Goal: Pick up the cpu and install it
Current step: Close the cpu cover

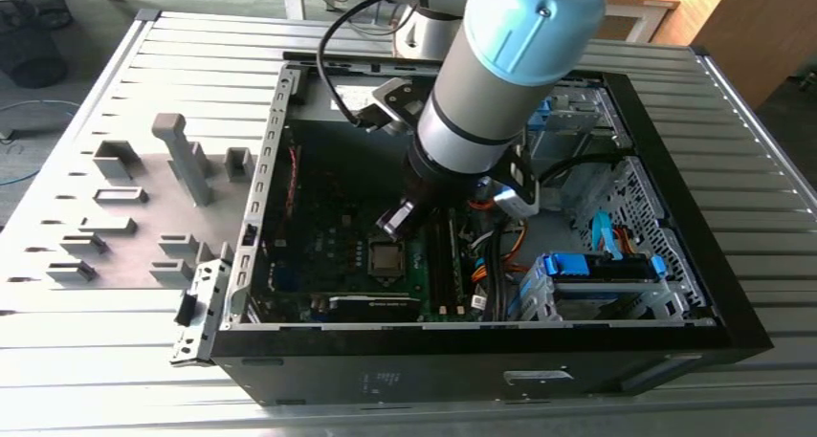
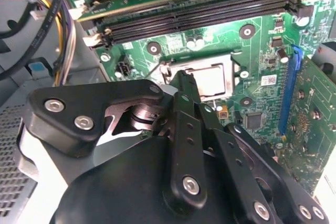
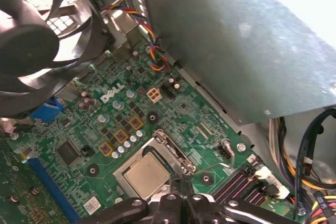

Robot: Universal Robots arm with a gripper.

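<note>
Exterior view first: the grey and light-blue robot arm reaches down into an open black desktop computer case lying on a ribbed metal bench. The black gripper hangs just above the dark green motherboard, right over the metal-framed socket. Grey plastic holder frames sit on a grey plate on the bench, toward the exterior view's left, right beside the case.

Second wrist view: the gripper looks down on the board, with its black fingers drawn together to a narrow tip and nothing between them that I can make out. The small flat square cpu with the silver-grey metal top lies in the socket just past the tip. Black memory slots run beside it.

First wrist view: same deal, the cpu sits flat inside the open socket frame, with the gripper right at its edge. A black fan sits off to one side.
</note>
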